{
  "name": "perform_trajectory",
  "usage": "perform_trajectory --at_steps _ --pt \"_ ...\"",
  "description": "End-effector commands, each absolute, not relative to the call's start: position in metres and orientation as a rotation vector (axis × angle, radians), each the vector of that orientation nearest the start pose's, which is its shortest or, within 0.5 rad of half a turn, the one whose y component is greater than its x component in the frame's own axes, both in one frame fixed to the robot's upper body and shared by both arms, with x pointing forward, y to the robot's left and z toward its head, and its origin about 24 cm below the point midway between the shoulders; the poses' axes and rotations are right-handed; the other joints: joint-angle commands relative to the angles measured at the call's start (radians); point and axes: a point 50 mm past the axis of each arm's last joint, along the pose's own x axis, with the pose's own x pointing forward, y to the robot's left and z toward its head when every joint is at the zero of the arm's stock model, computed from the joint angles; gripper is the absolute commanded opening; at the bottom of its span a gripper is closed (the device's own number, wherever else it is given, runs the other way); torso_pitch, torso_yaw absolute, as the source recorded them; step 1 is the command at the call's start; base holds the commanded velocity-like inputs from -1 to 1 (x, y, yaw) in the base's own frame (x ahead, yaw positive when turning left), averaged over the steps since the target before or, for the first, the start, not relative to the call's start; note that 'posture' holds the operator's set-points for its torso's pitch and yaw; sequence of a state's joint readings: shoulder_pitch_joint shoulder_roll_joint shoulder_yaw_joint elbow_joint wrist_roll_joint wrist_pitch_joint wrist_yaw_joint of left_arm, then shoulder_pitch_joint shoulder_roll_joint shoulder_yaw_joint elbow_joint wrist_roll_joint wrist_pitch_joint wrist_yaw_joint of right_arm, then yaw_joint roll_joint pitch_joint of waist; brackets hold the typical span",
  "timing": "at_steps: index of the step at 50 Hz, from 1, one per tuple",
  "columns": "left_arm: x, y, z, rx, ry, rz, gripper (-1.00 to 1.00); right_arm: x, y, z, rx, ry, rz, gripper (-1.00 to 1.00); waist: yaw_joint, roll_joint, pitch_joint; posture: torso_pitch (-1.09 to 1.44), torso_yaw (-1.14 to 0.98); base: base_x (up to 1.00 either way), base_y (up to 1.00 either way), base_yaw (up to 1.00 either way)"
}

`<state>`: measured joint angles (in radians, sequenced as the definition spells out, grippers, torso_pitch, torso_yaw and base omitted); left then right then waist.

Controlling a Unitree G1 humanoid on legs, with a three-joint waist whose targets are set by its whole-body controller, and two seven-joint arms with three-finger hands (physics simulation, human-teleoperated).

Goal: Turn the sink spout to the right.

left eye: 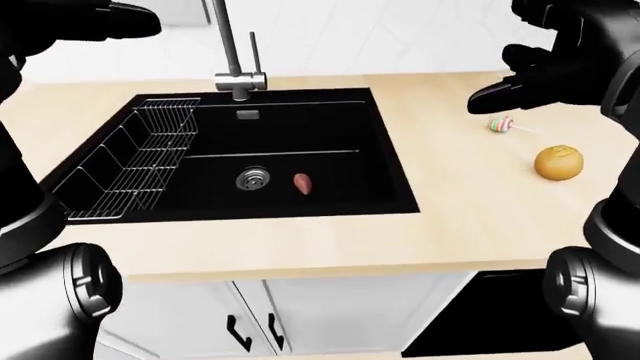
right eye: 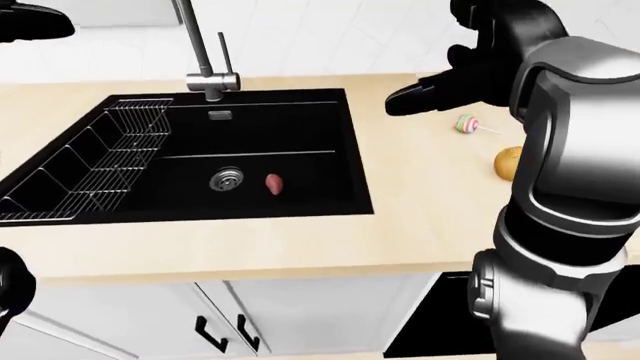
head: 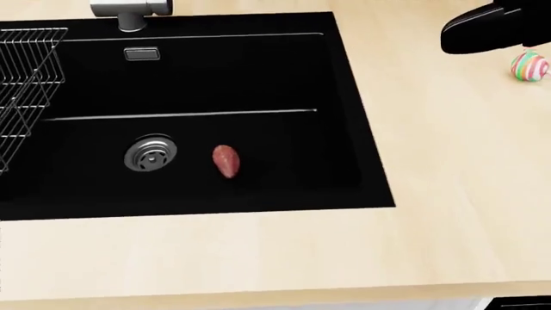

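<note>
You see a pale wood-coloured tabletop [left eye: 300, 247] with a black sink [left eye: 390, 150] in it. The spout [left eye: 228, 45] is shiny grey metal, and so is the round drain [head: 150, 154]. A silver wire rack [left eye: 130, 161] sits in the sink. A small reddish-brown thing [head: 225, 160] lies by the drain. On the tabletop you see an orange fruit [left eye: 558, 163] and a candy [head: 529, 66] with pink, green and white stripes. Your right hand [left eye: 545, 67] is black. The cupboards [left eye: 330, 315] are white with black handles.
</note>
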<state>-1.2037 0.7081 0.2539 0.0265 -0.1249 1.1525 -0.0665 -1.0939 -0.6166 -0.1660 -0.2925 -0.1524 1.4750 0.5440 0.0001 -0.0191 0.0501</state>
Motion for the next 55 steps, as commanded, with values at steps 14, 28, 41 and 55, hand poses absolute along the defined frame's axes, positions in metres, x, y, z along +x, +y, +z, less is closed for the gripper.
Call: perform_trajectory --at_steps 14,28,41,55 --pt "0.294 0.270 0.399 0.167 -0.254 0.332 1.00 0.287 -0.216 0.354 -0.310 -0.033 0.014 1.00 -0.007 0.074 -0.029 0.00 0.00 0.08 0.00 0.00" --pt "0.288 0.295 0.406 0.145 -0.254 0.391 1.00 0.285 -0.218 0.356 -0.310 -0.037 0.011 1.00 0.006 -0.003 -0.030 0.00 0.00 0.08 0.00 0.00" --pt "0.288 0.317 0.405 0.150 -0.271 0.454 1.00 0.286 -0.218 0.356 -0.310 -0.036 0.012 1.00 -0.007 0.085 -0.030 0.00 0.00 0.08 0.00 0.00" --pt "0.296 0.321 0.398 0.154 -0.253 0.461 1.00 0.287 -0.217 0.353 -0.310 -0.032 0.014 1.00 0.005 -0.009 -0.036 0.00 0.00 0.08 0.00 0.00"
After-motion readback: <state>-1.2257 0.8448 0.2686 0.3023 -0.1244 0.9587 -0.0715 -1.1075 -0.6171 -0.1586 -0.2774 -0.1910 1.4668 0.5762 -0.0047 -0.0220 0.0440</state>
